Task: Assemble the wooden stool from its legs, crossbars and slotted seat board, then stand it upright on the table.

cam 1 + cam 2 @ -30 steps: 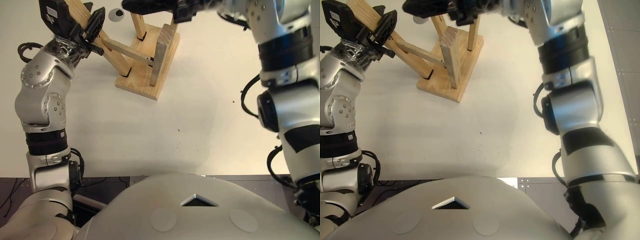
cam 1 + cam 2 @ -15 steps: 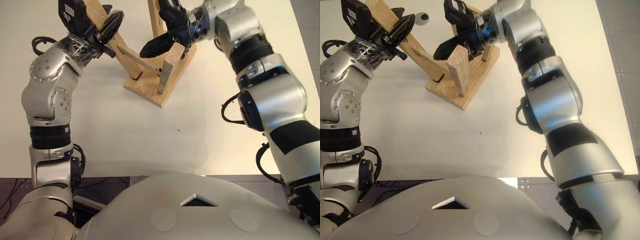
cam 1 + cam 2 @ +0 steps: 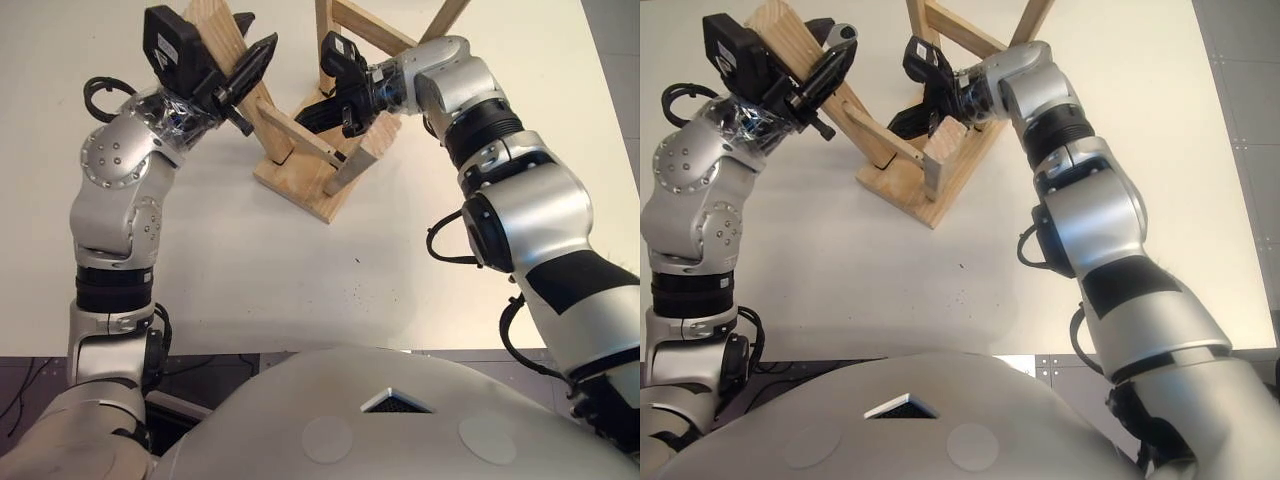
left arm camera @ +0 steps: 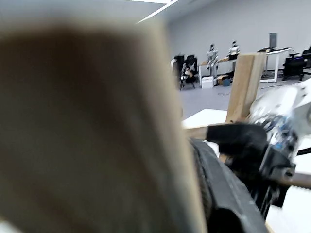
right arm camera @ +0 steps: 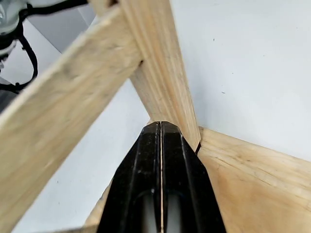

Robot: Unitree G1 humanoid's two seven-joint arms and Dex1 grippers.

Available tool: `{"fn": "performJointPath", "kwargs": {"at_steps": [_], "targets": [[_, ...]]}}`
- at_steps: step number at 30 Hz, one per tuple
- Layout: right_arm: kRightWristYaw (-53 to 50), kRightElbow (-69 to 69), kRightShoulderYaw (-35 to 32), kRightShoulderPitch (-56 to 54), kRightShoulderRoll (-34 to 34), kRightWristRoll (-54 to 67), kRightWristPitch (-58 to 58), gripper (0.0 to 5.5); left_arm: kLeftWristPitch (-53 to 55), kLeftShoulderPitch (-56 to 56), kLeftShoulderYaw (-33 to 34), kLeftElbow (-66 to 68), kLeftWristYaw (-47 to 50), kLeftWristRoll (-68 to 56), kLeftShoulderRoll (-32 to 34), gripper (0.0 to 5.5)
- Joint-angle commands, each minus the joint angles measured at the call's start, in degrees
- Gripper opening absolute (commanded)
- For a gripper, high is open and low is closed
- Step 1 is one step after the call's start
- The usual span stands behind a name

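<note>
Over the table (image 3: 300,260), left gripper (image 3: 250,45) clasps a stool leg (image 3: 268,128); right gripper (image 5: 161,128) pinched together, empty.

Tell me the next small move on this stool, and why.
Probably open the right claw and take the leg beside it. The seat board lies flat on the table with the legs pointing up, so the stool has yet to be turned over. The left claw grips another leg, while the right claw is shut on nothing.
</note>
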Motion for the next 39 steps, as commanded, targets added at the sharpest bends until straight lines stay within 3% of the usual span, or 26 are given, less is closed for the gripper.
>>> {"fn": "performJointPath", "kwargs": {"at_steps": [1, 4, 10, 14, 16, 20, 22, 25, 28, 30, 33, 36, 39], "targets": [[-1.79, -4.48, -4.98, -0.84, -1.81, 2.57, 2.43, 0.0, 6.09, 2.94, -6.34, 4.86, -3.76, 5.57, 1.23, 1.88], [-0.7, -11.23, -8.75, 0.48, -4.75, 5.61, 6.81, 0.0, 6.07, 2.24, -3.92, 4.7, -3.32, 4.89, 0.67, 2.36], [-0.92, -41.39, -12.31, 10.56, -11.23, 14.1, 22.39, 0.0, 0.76, -1.24, 7.45, 2.97, -4.39, -3.16, -2.31, 2.48], [-4.67, -58.11, -20.05, 14.39, -14.19, 26.09, 35.17, 0.0, -2.12, -1.51, 14.49, -0.07, -5.99, -8.02, -2.14, 2.48], [-7.38, -62.36, -27.74, 12.9, -15.41, 35.08, 39.55, 0.0, -1.76, -3.2, 19.25, -0.34, -3.96, -12.68, -3.35, 2.48], [-24.73, -51.81, -42.22, 2.42, -19.63, 37.52, 29.95, 0.0, 5.25, -6.96, 28.28, 3.31, 4.6, -23.36, -3.96, 2.48], [-34.71, -40.47, -47.37, -1.77, -21.96, 35.55, 20.93, 0.0, 17.41, -5.23, 27.02, 10.02, 3.67, -25.46, 0.94, 2.48], [-41.89, -23.44, -40.79, -0.5, -24.48, 22.4, 4.43, 0.0, 28.76, -4.08, 21.52, 19.73, 6.24, -19.13, 5.2, 1.99], [-42.35, -13.59, -21.7, 7.5, -21.48, 1.73, -12.41, 0.0, 33.54, -0.65, 13.76, 20.55, 8.06, -13.13, 2.96, 1.52], [-41.5, -8.33, -14.45, 10.75, -19.14, -5.56, -18.39, 0.0, 36.44, 0.51, 11.37, 17.99, 8.92, -12.98, 0.02, 1.25], [-38.68, -3.37, -8.31, 14.2, -14.42, -10.78, -23.74, 0.0, 37.08, -1.71, 9.75, 19.22, 14.97, -10.94, -8.44, 0.6], [-25.95, -6.57, -5.65, 17.2, -11.78, -9.22, -25.51, 0.0, 31.99, -6.73, 8.82, 23.62, 21.68, -5.95, -16.19, 0.6], [-17.09, -12.49, -3.63, 20.49, -13.61, -8.13, -23.8, 0.0, 26.81, -13.69, 9.88, 32.99, 25.15, -2.27, -20.29, 0.6]]}}
